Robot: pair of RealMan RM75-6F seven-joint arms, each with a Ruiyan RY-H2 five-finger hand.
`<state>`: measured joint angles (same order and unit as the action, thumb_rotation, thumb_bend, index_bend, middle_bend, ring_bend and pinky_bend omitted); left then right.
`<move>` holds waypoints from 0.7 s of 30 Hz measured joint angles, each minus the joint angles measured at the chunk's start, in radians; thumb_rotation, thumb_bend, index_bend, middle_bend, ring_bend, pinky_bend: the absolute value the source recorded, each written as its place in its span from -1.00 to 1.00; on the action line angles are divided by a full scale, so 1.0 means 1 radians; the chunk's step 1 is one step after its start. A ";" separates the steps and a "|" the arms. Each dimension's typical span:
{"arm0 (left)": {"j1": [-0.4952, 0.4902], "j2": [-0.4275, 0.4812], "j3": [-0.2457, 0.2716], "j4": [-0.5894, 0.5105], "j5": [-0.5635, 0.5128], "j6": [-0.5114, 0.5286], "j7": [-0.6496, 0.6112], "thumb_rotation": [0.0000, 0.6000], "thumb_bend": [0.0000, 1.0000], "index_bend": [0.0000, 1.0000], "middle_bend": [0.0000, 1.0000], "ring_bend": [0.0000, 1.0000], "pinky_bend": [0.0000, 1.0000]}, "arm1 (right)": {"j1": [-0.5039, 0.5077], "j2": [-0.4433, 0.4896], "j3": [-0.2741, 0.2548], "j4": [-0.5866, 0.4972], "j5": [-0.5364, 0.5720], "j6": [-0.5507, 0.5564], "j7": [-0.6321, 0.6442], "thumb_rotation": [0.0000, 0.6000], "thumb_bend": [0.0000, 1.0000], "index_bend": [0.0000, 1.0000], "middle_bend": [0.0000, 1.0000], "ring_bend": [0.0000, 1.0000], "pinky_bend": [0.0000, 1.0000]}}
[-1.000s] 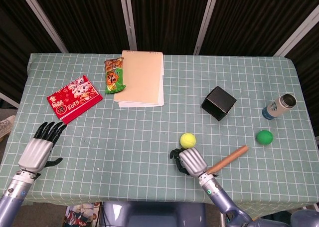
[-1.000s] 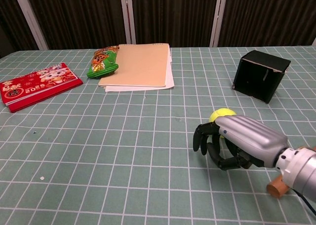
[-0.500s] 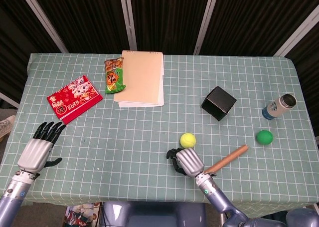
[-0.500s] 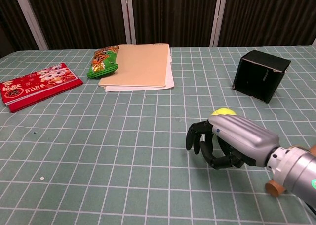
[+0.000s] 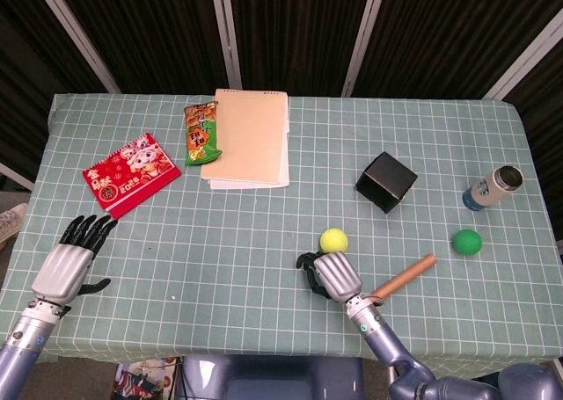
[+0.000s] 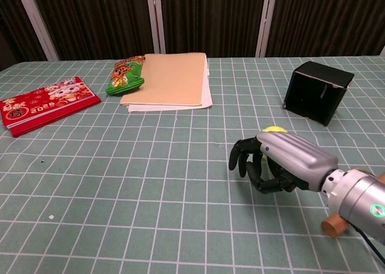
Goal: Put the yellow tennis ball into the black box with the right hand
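Note:
The yellow tennis ball lies on the checked cloth in front of the black box, a few squares nearer to me. My right hand sits just on the near side of the ball, palm down, fingers curled in with nothing inside them. In the chest view the right hand covers most of the ball, and only its top shows above the knuckles. The black box stands behind it at the right. My left hand rests at the near left edge with its fingers spread.
A wooden stick lies just right of my right hand. A green ball and a can are at the far right. A beige folder, a snack bag and a red packet lie at the back left.
The yellow ball has rolled a little away from me, toward the box. My right hand slid a little left and forward, still curled. The left hand stayed put.

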<state>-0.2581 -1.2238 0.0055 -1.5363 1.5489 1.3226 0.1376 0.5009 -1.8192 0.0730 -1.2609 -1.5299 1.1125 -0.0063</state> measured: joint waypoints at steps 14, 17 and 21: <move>-0.004 -0.002 0.000 -0.002 -0.011 -0.014 0.008 1.00 -0.90 -1.00 -0.90 -1.00 -1.00 | 0.005 0.032 0.027 -0.017 0.054 -0.019 0.039 1.00 0.53 -0.44 -0.10 0.06 0.34; -0.004 -0.001 0.002 -0.005 -0.010 -0.016 0.008 1.00 -0.89 -1.00 -0.90 -1.00 -1.00 | 0.008 0.039 0.033 -0.018 0.062 -0.022 0.047 1.00 0.53 -0.44 -0.10 0.06 0.34; -0.005 0.000 0.004 -0.005 -0.010 -0.017 0.008 1.00 -0.90 -1.00 -0.89 -1.00 -1.00 | 0.011 0.048 0.038 -0.016 0.070 -0.024 0.052 1.00 0.53 -0.44 -0.10 0.06 0.34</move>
<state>-0.2627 -1.2243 0.0092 -1.5413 1.5389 1.3052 0.1458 0.5116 -1.7713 0.1110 -1.2770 -1.4594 1.0889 0.0452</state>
